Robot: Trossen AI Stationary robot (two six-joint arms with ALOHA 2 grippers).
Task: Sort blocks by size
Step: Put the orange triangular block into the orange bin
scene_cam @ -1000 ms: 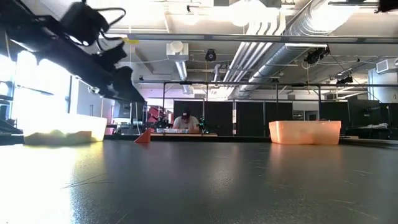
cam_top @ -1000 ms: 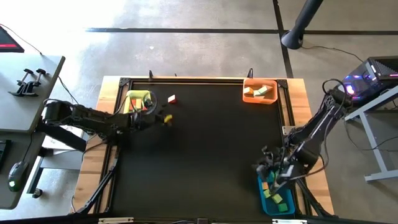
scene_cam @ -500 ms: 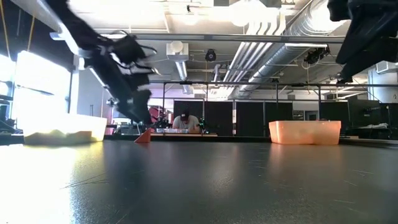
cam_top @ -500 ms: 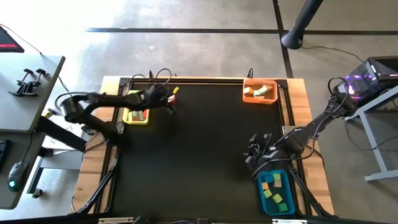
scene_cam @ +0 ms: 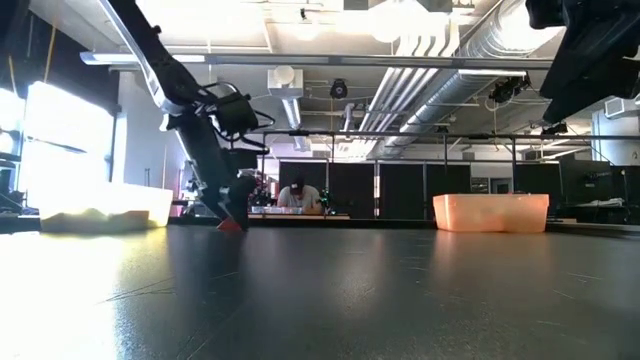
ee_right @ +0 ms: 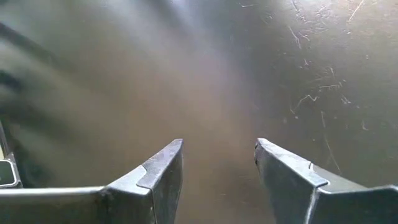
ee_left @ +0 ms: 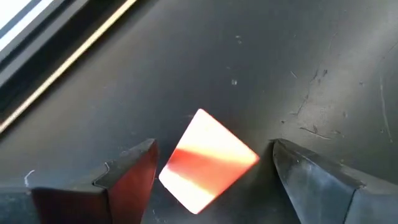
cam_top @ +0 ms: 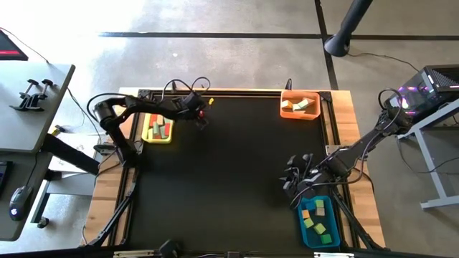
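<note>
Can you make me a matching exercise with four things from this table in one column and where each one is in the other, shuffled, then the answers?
Things
1. yellow bin
2. orange bin
3. blue bin
4. red block

Places
A. near right corner of the table
B. between the open fingers of the left hand
C. far right corner
D. far left, beside the left arm

Pairs: 1-D, 2-C, 3-A, 4-B

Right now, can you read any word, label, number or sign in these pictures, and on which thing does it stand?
None can be read: no text shows on the blocks, the yellow bin, the orange bin, the blue bin or the table.
</note>
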